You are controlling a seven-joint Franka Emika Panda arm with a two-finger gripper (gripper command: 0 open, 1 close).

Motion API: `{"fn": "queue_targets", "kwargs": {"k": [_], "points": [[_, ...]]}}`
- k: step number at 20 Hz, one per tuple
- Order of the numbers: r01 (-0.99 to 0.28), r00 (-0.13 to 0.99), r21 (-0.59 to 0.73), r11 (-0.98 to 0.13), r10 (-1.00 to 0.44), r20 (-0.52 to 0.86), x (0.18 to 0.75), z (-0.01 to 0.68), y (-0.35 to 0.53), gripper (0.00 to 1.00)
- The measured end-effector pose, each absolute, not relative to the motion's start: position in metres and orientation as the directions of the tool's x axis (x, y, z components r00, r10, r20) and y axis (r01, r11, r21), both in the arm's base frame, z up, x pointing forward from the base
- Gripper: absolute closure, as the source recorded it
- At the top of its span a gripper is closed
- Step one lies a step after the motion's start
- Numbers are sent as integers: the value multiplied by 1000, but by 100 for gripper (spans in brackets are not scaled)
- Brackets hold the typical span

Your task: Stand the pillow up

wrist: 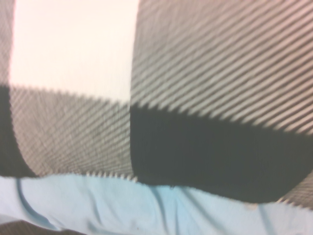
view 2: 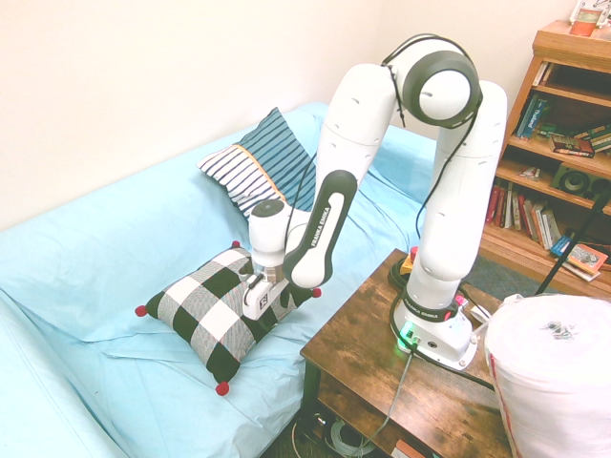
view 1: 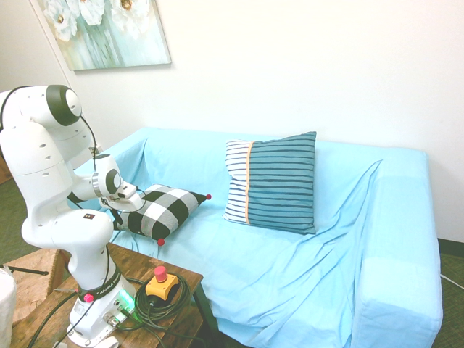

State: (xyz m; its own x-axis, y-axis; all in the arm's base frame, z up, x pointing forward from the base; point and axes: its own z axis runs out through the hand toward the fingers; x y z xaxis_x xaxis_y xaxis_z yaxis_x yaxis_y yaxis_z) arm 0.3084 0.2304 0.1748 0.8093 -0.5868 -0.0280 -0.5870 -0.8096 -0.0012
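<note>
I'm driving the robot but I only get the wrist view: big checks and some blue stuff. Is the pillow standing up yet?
Observer: No, the checked pillow is lying down on the blue-covered sofa.
Operator: Is it all by itself there?
Observer: No, a striped cushion leans against the sofa's backrest.
Operator: Does mine have stripes like that?
Observer: No, but it has red pompoms at its corners, like this pompom.

We see pillow (view 2: 218, 317) | black-and-white buffalo check, red corner pompoms | lying flat, not upright | left of centre in first exterior view, lower left of centre in second | fills most of wrist view
</note>
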Motion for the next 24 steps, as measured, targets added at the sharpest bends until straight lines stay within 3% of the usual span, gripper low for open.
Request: {"fn": "queue_targets", "kwargs": {"k": [11, 24], "points": [[-624, 780, 17, -781, -624, -47, 281, 74, 220, 0], [-681, 722, -74, -729, -685, 101, 380, 122, 269, 0]]}}
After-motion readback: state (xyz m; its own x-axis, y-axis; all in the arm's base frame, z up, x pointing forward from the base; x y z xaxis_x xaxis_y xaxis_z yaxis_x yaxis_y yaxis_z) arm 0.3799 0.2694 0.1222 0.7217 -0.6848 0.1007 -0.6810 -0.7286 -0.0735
